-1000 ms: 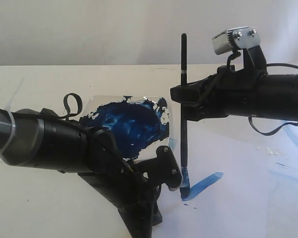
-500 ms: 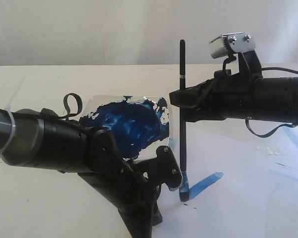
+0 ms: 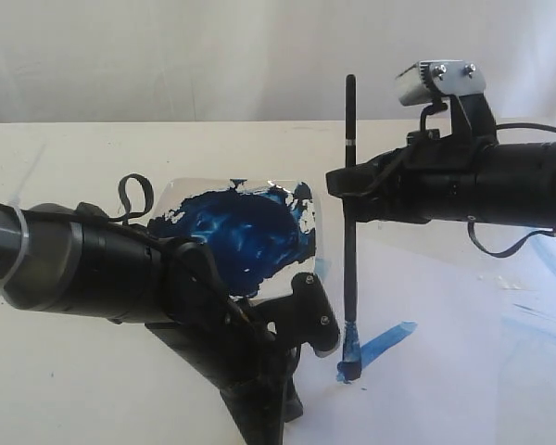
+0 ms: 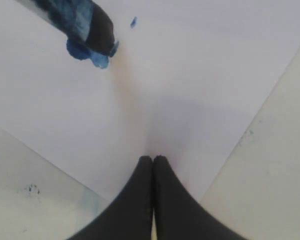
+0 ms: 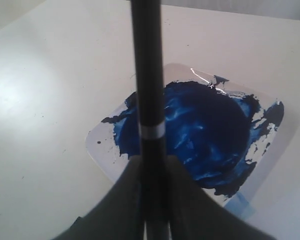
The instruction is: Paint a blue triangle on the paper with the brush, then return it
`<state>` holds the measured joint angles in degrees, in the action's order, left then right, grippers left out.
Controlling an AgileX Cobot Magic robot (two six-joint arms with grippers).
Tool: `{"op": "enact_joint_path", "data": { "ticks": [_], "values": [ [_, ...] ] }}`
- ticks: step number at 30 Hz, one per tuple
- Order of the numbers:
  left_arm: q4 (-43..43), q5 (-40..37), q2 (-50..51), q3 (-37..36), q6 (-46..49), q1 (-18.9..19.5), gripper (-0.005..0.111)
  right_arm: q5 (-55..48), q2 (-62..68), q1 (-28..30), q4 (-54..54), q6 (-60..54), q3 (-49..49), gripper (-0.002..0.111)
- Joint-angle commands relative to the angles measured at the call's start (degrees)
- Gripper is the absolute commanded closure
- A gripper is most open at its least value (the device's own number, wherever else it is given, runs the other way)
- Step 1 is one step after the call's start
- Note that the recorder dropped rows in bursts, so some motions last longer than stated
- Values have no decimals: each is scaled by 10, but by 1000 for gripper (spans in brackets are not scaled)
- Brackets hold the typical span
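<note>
The brush [image 3: 350, 232] stands upright, black handle up, with my right gripper [image 3: 352, 199] shut on its middle. Its blue-stained tip [image 3: 349, 363] touches the paper [image 3: 445, 399] at the near end of a single short blue stroke [image 3: 389, 338]; no full triangle shows. My left gripper [image 3: 264, 422] is shut and empty, with its tips down on the paper's corner. In the left wrist view the shut gripper [image 4: 153, 158] rests on the paper [image 4: 190, 75], and the brush tip [image 4: 92, 30] sits by a blue blob [image 4: 87, 54]. The right wrist view shows the handle [image 5: 147, 75] running up between the gripper's [image 5: 152, 160] fingers.
A square white plate [image 3: 195, 185] smeared dark blue lies behind the left arm and shows in the right wrist view [image 5: 102, 142]. Faint pale-blue streaks [image 3: 537, 320] mark the table at the far right. The cream table [image 3: 74, 389] surrounds the sheet.
The right gripper and the brush drifted a little left, then moved slightly right. The tip stayed at the stroke's near end. The left arm has not moved.
</note>
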<state>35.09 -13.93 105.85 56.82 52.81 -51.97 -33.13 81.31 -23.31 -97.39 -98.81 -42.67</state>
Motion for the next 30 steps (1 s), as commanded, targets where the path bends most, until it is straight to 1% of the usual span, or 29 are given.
{"op": "enact_joint_path", "data": {
  "ticks": [1,4,7,10,11,12,30],
  "values": [
    [5,-11,9,-3,-1,-1,107,34,-14,-1,23,34,1,108],
    [5,-11,9,-3,-1,-1,107,44,-19,-1,60,66,1,108],
    [5,-11,9,-3,-1,-1,107,44,-24,-1,70,79,1,108],
    [5,-11,9,-3,-1,-1,107,39,-34,-1,24,74,1,108],
    [5,-11,9,-3,-1,-1,107,37,-35,-1,-21,49,1,108],
    [5,-11,9,-3,-1,-1,107,37,-34,-1,-26,39,1,108],
    [5,-11,9,-3,-1,-1,107,52,-5,-1,-26,22,1,108]
  ]
}}
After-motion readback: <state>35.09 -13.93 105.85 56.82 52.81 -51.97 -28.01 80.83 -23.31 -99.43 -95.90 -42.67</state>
